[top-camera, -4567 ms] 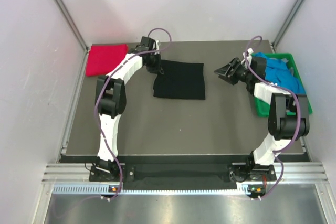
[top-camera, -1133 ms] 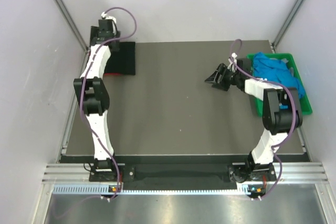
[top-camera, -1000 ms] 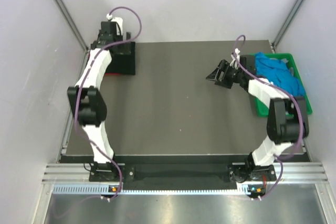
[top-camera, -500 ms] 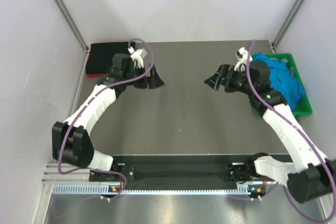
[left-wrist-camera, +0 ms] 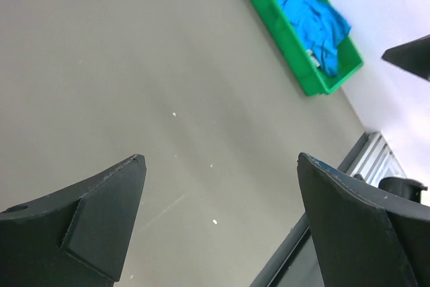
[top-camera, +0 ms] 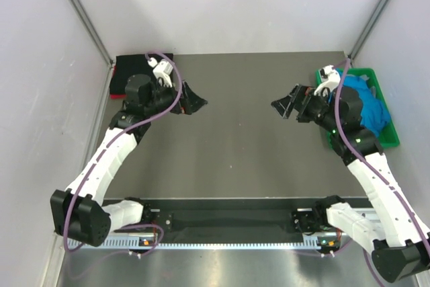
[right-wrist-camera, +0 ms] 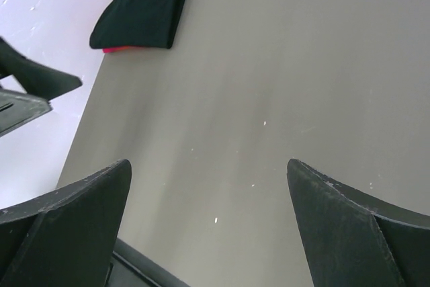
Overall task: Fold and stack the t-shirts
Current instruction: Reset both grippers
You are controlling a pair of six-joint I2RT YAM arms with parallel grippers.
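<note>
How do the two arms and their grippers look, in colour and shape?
The left arm and right arm have white shells with black joints. A loose purple cable runs along each. The left gripper and right gripper have black, wedge-shaped fingers tapering to points. No markings are legible.

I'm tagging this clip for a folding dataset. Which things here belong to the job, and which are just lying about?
Job: black t-shirt, folded, lying on the red t-shirt; blue t-shirts, crumpled in the crate.
Lying about: green crate; table.
</note>
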